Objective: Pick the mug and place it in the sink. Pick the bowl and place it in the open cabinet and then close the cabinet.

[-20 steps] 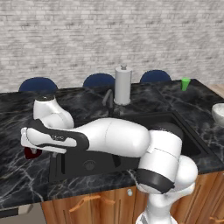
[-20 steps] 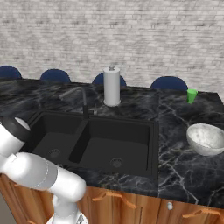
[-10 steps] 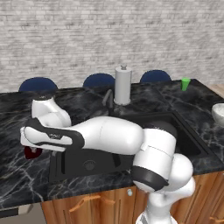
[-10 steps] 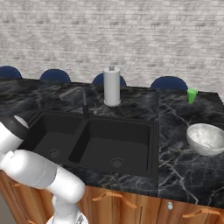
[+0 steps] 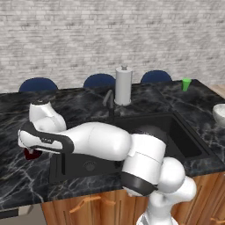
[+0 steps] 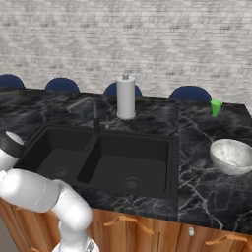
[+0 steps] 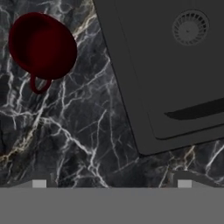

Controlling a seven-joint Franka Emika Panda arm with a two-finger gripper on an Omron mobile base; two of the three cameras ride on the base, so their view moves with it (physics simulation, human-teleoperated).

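Gripper (image 7: 111,181) spread wide, empty (tips barely visible); arm hides most of the mug (image 5: 31,154).

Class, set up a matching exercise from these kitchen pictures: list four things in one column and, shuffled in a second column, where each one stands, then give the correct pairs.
Things:
1. small dark red rounded mug
2. light grey-white round bowl
3. small bright green cup
4. white paper towel roll

Places:
A. far right corner of the counter, near the brick wall
B. on the counter behind the matte black double-basin sink, beside the faucet
C. on the marble counter left of the sink
D. on the counter right of the sink, nearer the front edge

Pairs: 1-C, 2-D, 3-A, 4-B
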